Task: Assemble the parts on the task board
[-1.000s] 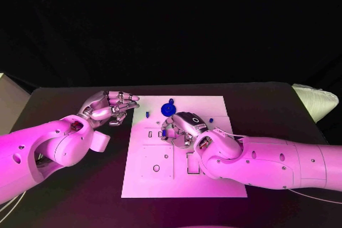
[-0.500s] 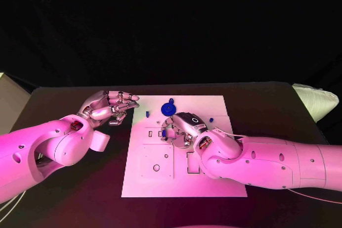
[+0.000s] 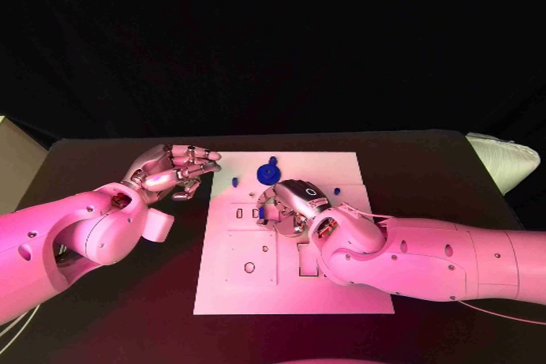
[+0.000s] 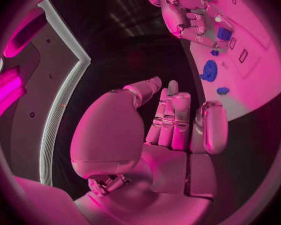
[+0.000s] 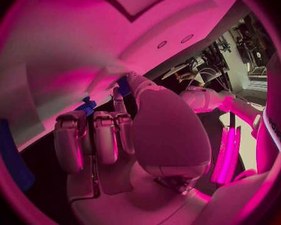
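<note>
Black tabletop surrounds the white rectangular task board point(image 3: 285, 245) at centre frame. Nothing has shifted over the last second, so the assembly has not advanced. At left, my left hand point(image 3: 173, 172) still hovers off the board, fingers curled on nothing. My right hand point(image 3: 298, 206) pinches a small blue plastic part point(image 3: 262, 212) over the board's upper slots; the seating underneath is hidden. A round blue disc part point(image 3: 268, 173) waits near the top edge.

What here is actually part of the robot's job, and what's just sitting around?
Part of the job:
- task board
- round blue part
- small blue part
- blue part in the right hand
- left hand, beside the board

Just lying about:
- black table
- white object at the table's right edge
</note>
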Controlling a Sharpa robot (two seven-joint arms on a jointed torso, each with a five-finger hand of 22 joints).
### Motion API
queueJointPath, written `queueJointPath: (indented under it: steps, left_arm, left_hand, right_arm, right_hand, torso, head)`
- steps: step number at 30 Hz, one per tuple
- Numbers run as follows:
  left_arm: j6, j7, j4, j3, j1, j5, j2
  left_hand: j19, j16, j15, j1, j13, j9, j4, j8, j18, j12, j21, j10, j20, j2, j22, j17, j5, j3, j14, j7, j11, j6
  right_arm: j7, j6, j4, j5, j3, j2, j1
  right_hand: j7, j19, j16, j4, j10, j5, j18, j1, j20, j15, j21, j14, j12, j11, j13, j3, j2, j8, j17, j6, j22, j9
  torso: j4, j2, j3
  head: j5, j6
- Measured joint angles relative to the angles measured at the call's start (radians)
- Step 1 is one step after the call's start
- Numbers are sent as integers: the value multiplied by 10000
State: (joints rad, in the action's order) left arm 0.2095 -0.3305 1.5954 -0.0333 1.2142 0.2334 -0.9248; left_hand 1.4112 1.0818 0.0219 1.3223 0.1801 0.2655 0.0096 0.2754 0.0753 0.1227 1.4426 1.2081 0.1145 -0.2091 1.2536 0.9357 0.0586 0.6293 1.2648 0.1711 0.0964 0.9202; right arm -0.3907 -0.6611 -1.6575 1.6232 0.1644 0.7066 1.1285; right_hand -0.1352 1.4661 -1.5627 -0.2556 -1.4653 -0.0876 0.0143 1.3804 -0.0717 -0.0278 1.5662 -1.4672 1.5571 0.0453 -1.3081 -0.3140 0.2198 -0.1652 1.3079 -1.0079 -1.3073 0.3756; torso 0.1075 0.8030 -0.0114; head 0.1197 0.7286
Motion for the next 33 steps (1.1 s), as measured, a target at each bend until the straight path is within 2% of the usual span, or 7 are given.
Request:
queueJointPath:
  steps: [17, 22, 24, 26, 29, 30, 33]
  left_arm:
    - [-3, 22, -10, -3, 0, 0, 1]
    - [-12, 159, -94, -5, 0, 31, 32]
    - [-15, 276, -139, -6, 0, 93, 57]
    - [-19, 427, -193, -6, 0, 191, 91]
    - [-43, 779, -300, -6, 3, 439, 152]
    - [-63, 953, -352, -6, 5, 564, 180]
    - [-127, 1467, -479, -2, 20, 924, 281]
  left_hand:
    - [0, 0, 0, -46, 30, 15, -26, -66, 0, 0, 0, -75, 0, 46, 20, 57, 0, -30, 0, 22, 2, -93]
    - [61, 309, 66, -542, 402, 63, 365, -134, 1, 587, 51, -66, 60, 111, 253, 497, 0, -421, 230, 144, 40, -329]
    - [151, 786, 6, -623, 826, 163, 495, 77, 1, 1205, 163, 72, 34, 115, 453, 1014, 0, -647, 563, 116, -22, -300]
    - [343, 1381, -114, -881, 1611, 310, 717, 338, -168, 2261, 315, 114, -50, 191, 535, 1672, 20, -885, 982, -46, -159, -257]
    - [434, 3162, -284, -1003, 3472, 611, 1046, 868, -232, 4817, 396, -291, -141, 235, 547, 3428, 42, -1111, 1860, -187, -312, -368]
    - [434, 3761, -304, -1122, 4515, 765, 1298, 1124, -233, 6206, 396, -598, -141, 267, 547, 3629, 51, -1127, 1951, -239, -370, -417]
    - [454, 4389, -287, -1227, 6516, 1047, 1637, 1585, -232, 8509, 396, -374, -161, 300, 546, 3724, 24, -1157, 1968, -268, -387, -445]
  right_arm:
    - [-3, -274, -177, -5, 3, 65, -5]
    - [102, -487, -445, -56, -14, 253, 21]
    - [275, -572, -526, -174, -29, 362, 97]
    - [546, -634, -550, -377, -55, 471, 198]
    - [1214, -708, -553, -941, -97, 662, 382]
    - [1533, -718, -549, -1249, -102, 738, 465]
    - [2278, -719, -493, -2066, -121, 895, 670]
  right_hand:
    - [-104, 0, 0, -352, -27, 315, 1, -132, -148, 119, 0, 26, -219, 98, 2, 881, 132, 147, -2, 355, -7, -108]
    - [-105, 0, 0, -361, -23, 315, 1, -132, -147, 119, 0, 25, -219, 101, 3, 958, 131, 146, -2, 356, -7, -118]
    - [-145, 0, 0, -342, 9, 315, 1, -131, -147, 119, 0, 25, -219, 134, 3, 1003, 131, 190, -2, 467, -7, -145]
    - [-147, 0, 0, -342, 9, 315, 1, -131, -147, 123, 0, 20, -219, 134, 4, 1003, 132, 195, -2, 469, -7, -149]
    - [-175, 0, 0, -314, -25, 315, 0, -20, -219, 175, 0, 11, -285, 169, 4, 1031, 20, 244, -3, 603, -6, -178]
    - [-177, 0, 0, -314, -6, 315, 0, -10, -219, 190, 0, 26, -285, 188, 4, 1031, 10, 244, -3, 605, -6, -178]
    - [-180, 0, 38, -314, 11, 34, 0, 189, -219, 190, 0, 26, -325, 205, 5, 1031, -85, 244, -3, 608, -5, -178]
  torso:
    - [-1, 2, 1]
    - [-2, -17, 4]
    - [-7, -33, 4]
    - [-8, -49, 11]
    - [-19, -89, 21]
    - [-22, -105, 23]
    - [-30, -165, 41]
  head:
    - [11, 2]
    - [-10, -20]
    - [-21, -32]
    - [-25, -56]
    - [-52, -66]
    - [-64, -69]
    - [-105, -75]
